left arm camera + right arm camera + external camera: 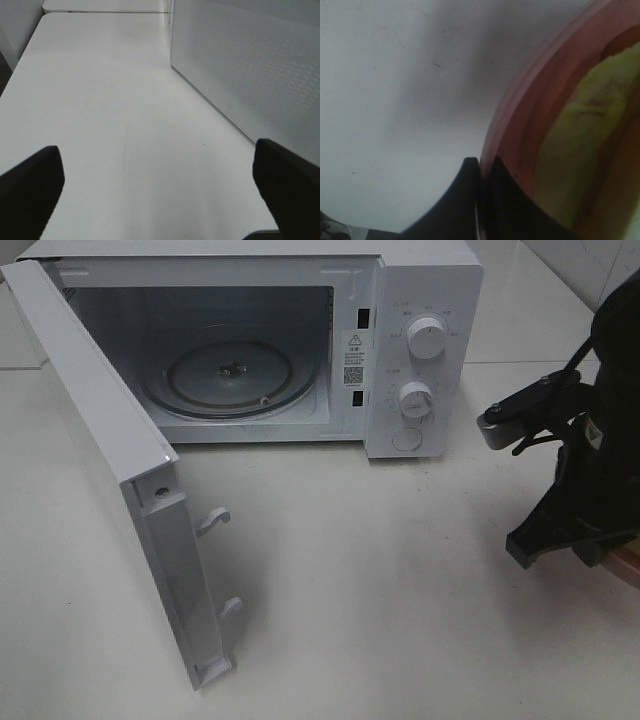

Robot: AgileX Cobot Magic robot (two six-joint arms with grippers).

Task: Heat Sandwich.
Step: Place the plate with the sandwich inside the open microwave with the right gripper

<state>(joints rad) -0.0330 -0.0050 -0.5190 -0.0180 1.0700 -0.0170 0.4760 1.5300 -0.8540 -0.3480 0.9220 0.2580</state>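
The sandwich (585, 130), pale green filling showing, lies on a pink round plate (520, 100) in the right wrist view. My right gripper (480, 162) is shut on that plate's rim, fingers pinched together at the near edge. From the high camera the right arm (580, 470) stands at the table's right edge with a sliver of the plate (625, 565) below it; the sandwich is hidden there. The white microwave (425, 350) stands open with its glass turntable (230, 375) bare. My left gripper (157, 185) is open over bare table, holding nothing, and is out of the high view.
The microwave door (110, 460) swings out far to the left, toward the front of the table. A white perforated microwave face (250, 65) stands close beside the left gripper. White tabletop (370, 580) lies between the door and the right arm.
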